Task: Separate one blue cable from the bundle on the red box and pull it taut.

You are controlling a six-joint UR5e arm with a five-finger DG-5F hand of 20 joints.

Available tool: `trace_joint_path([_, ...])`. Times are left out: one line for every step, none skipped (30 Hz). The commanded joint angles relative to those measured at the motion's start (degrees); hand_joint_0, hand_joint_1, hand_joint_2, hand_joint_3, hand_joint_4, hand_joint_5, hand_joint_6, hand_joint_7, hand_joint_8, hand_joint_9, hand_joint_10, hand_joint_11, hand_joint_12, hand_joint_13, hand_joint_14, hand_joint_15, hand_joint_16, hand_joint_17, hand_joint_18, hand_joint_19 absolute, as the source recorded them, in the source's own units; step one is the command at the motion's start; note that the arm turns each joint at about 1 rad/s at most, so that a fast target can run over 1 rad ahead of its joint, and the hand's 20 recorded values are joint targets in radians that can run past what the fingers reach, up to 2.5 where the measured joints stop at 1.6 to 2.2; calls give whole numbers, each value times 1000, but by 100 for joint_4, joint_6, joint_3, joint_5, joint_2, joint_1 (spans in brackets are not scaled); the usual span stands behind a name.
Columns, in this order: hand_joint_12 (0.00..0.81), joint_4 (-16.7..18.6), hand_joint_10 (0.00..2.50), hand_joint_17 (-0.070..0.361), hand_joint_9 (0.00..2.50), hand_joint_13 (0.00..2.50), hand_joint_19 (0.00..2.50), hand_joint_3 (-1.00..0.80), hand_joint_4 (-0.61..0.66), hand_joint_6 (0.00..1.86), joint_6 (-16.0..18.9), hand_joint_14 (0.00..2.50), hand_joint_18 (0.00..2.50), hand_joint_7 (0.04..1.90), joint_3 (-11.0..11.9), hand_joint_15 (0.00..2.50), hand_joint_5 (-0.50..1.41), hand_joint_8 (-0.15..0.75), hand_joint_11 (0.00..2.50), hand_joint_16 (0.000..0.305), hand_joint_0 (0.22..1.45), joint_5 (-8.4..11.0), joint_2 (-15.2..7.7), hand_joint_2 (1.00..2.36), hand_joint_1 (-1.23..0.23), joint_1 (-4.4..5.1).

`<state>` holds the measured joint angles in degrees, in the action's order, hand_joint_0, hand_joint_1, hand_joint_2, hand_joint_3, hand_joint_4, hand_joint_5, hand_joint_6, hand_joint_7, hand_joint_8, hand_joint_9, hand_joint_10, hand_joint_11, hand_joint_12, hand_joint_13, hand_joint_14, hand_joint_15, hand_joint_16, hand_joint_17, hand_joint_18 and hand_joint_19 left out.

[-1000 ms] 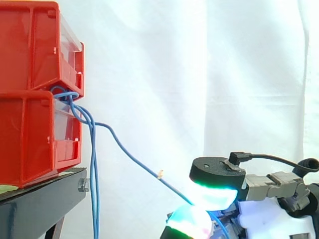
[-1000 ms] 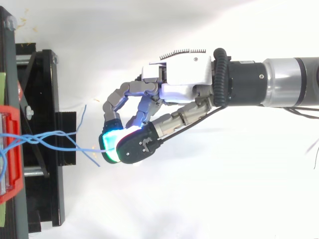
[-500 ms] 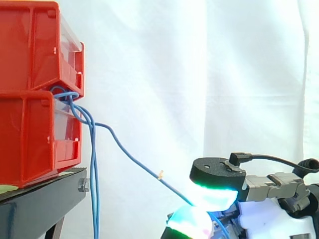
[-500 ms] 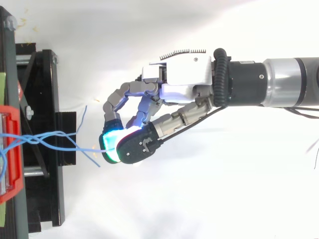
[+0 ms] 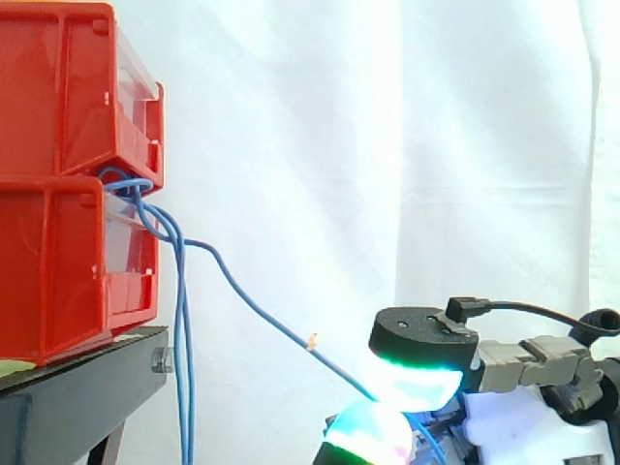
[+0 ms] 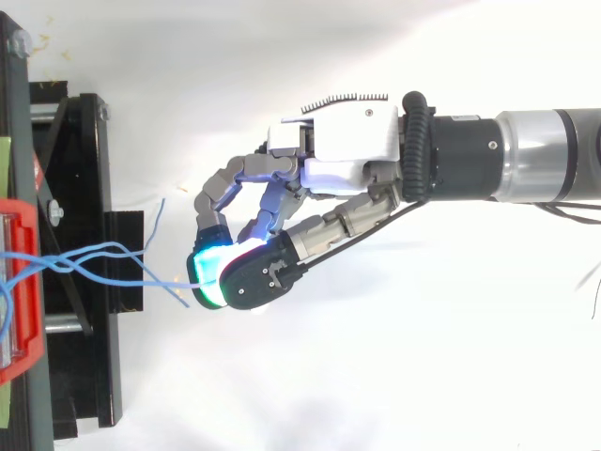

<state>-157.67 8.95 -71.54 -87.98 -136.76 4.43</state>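
My hand [image 6: 343,174] pinches one blue cable [image 5: 254,306] away from the red box [image 5: 58,271], so it slants clear of the hanging bundle [image 5: 182,368] (not quite taut, I judge).

Bright, even light all round. In the side view the white curtain [image 5: 407,145] is washed nearly flat, its folds just faint grey bands, and the red bins [image 5: 58,242] stand out strongly against it at left. The hand's [image 5: 523,417] fingertips [image 5: 417,386] glow cyan-green, and the blue cable [image 5: 254,302] vanishes into that glare. From above, the white surface below [image 6: 423,357] blows out around the hand and greys softly away from it. The black stand [image 6: 89,376] reads dark.
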Motion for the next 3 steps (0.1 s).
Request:
trace_joint_path([432, 0, 16, 126, 1119, 801, 368, -21, -87, 919, -7, 20, 815, 1154, 0, 526, -49, 307, 497, 56, 554, 0, 0, 1359, -851, -3])
trace_joint_path([430, 0, 16, 126, 1119, 801, 367, -20, -85, 919, 2, 18, 815, 1162, 0, 531, -49, 306, 490, 56, 555, 0, 0, 1358, -850, -3])
trace_joint_path([431, 0, 14, 126, 1120, 801, 368, -21, -83, 919, 2, 18, 815, 1163, 0, 529, -49, 307, 501, 56, 554, 0, 0, 1360, -852, -3])
